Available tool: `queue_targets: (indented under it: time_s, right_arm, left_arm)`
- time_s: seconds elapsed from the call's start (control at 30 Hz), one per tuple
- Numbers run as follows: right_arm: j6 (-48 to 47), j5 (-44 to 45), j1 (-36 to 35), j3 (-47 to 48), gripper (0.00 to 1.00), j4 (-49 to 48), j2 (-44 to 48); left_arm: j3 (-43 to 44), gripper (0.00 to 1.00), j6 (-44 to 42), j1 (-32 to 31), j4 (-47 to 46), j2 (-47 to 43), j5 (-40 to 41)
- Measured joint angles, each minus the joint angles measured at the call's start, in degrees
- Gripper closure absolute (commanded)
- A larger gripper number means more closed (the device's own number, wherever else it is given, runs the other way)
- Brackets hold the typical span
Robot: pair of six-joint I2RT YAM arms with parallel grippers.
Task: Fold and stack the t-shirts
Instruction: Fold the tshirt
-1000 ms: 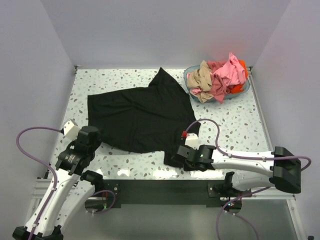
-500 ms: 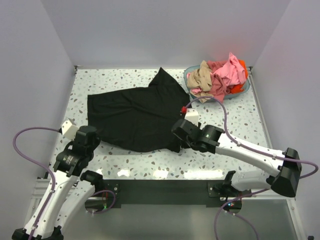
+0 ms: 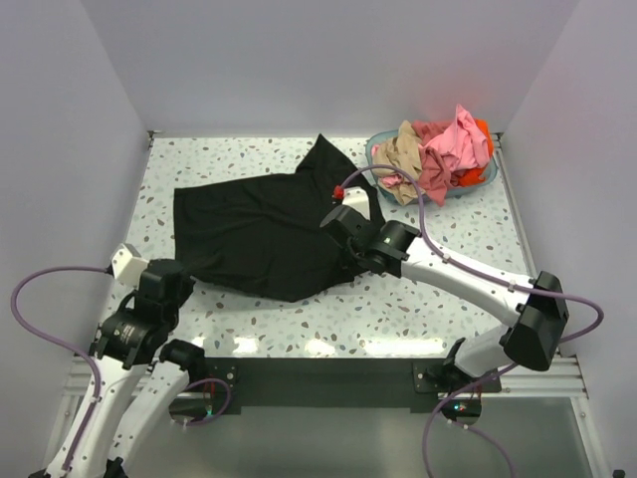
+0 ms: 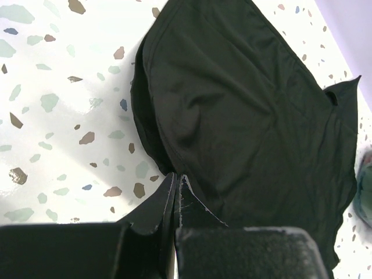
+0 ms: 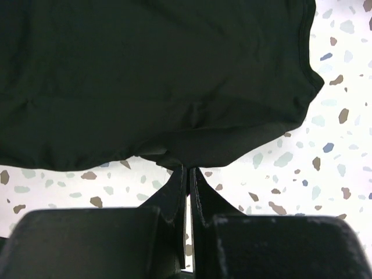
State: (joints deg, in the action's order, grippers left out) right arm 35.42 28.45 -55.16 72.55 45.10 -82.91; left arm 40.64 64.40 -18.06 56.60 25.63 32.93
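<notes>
**On the near side, a fold begins**

At near left, the left gripper [image 4: 176, 181] has its fingers pressed together at the hem of the black t-shirt [image 3: 259, 224]. It seems to be anchoring that corner, though I cannot tell whether it holds cloth. The right gripper [image 5: 188, 172], clamped on the near-right hem, has carried it far-left over the spread shirt since a second ago. At far right, the other t-shirts [image 3: 460, 134] wait in the basket [image 3: 373, 151].

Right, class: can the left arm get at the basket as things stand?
Probably not: the basket sits in the far right corner, with the right arm stretched between it and the left arm.
</notes>
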Motion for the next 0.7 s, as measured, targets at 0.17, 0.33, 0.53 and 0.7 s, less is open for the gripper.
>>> queue_targets:
  time_s: [0.17,0.33,0.53,0.7]
  right_arm:
    - [-1.11,-1.09,0.63,0.87,1.00,-0.85,-1.49]
    - [-2.38,-2.08,1.84,2.71,1.00,-1.46,-3.72]
    - [-4.48,-3.19,5.55,6.60,1.00,-2.56,-7.15]
    - [-6.34,-4.57,9.49,10.34,1.00,-3.28,-10.27]
  left_arm:
    - [0.76,1.00,1.11,0.00,1.95,-1.84,-0.15]
    - [0.68,1.00,1.09,0.00,2.05,-2.01,-0.13]
    - [-1.27,1.00,0.20,0.00,-2.12,3.39,0.22]
    - [-2.36,1.00,-0.63,0.00,-5.97,6.14,1.33]
